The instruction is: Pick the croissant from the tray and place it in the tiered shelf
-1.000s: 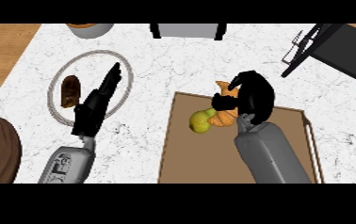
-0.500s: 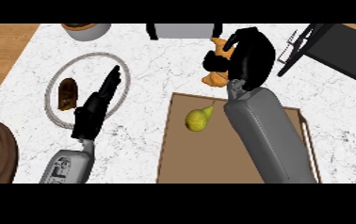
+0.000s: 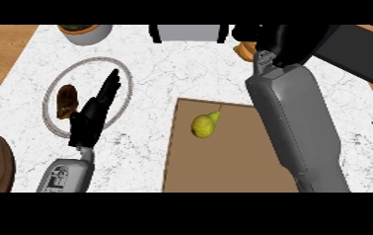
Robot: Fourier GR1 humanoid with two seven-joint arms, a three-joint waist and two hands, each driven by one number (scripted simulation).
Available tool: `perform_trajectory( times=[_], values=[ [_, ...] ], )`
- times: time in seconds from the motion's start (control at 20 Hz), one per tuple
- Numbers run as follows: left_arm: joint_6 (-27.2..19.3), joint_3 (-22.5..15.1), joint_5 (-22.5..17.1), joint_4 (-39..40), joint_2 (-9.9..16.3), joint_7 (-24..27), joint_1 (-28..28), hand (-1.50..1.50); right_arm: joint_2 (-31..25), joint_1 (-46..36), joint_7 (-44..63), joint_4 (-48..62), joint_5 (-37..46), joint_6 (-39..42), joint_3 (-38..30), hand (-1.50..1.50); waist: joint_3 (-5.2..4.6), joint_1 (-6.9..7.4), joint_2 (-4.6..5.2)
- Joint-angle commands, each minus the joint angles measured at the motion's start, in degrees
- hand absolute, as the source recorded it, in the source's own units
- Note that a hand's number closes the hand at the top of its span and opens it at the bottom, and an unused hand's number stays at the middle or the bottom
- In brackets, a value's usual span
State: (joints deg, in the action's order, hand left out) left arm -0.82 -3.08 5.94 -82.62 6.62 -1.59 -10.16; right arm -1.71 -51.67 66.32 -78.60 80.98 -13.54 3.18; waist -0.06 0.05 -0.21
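Head view, looking down on a marbled counter point(image 3: 189, 76). Right hand point(image 3: 287, 44) at approx. 1 o'clock, reached past the far edge of the brown tray point(image 3: 218, 170); fingers curled round the croissant point(image 3: 246, 51), of which only an orange-brown sliver shows at the hand's 9 o'clock side, the rest hidden behind palm and wrist. Croissant is thus off the tray, held up near the counter's far edge, just beside the dark shelf point(image 3: 346, 51) at 2 o'clock. Shelf is cut off by the frame's right edge; its tiers cannot be made out, nor whether the croissant touches it. Right forearm point(image 3: 299, 125) runs diagonally from 5 o'clock, covering the tray's right side.

On the tray: a yellow-green pear point(image 3: 205, 125), stem toward 1 o'clock, lying apart from the forearm.

Left hand point(image 3: 94, 113) at 9 o'clock, fingers straight and relaxed, holding nothing, overlapping the rim of a round plate point(image 3: 124, 78). Plate carries a dark brown item point(image 3: 66, 101), type unclear. At 11 o'clock a grey bowl point(image 3: 87, 33), partly cut off; at 12 o'clock a grey box w/ black legs point(image 3: 189, 32), top cropped.
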Motion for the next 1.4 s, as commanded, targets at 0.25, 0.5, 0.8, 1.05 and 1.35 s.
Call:
perform_trajectory(
  times=[0.25, 0.5, 0.8, 1.05, 1.35],
  values=[
    [0.89, 0.62, -0.14, -1.59, 1.02, -0.33, 0.85, 0.00, -5.78, -8.23, 5.46, -2.73, 6.66, 12.43, -8.07, 1.50, 0.02, -0.11, -0.12],
    [-0.70, -1.86, 1.68, -1.17, -1.87, 0.11, 1.80, 0.00, -8.11, -10.22, 2.63, 0.95, 7.28, 9.57, -12.81, 1.50, 0.04, 0.22, 0.14],
    [0.72, 0.24, 0.31, -1.10, -0.57, -3.07, -1.60, 0.00, -11.50, -9.68, -0.77, -0.18, 8.87, 10.02, -15.15, 1.50, 0.05, -0.20, 0.08],
    [-0.61, -0.63, 1.85, -1.31, -1.82, -0.66, 0.67, 0.00, -15.62, -12.35, -4.61, 3.21, 7.77, 12.45, -17.10, 1.50, 0.04, 0.16, 0.14],
    [-3.17, -3.53, 5.26, 2.44, -5.08, 3.19, 1.83, 0.00, -19.80, -10.95, -9.21, 5.67, 8.83, 10.87, -16.88, 1.50, 0.03, -0.06, 0.21]
  ],
)
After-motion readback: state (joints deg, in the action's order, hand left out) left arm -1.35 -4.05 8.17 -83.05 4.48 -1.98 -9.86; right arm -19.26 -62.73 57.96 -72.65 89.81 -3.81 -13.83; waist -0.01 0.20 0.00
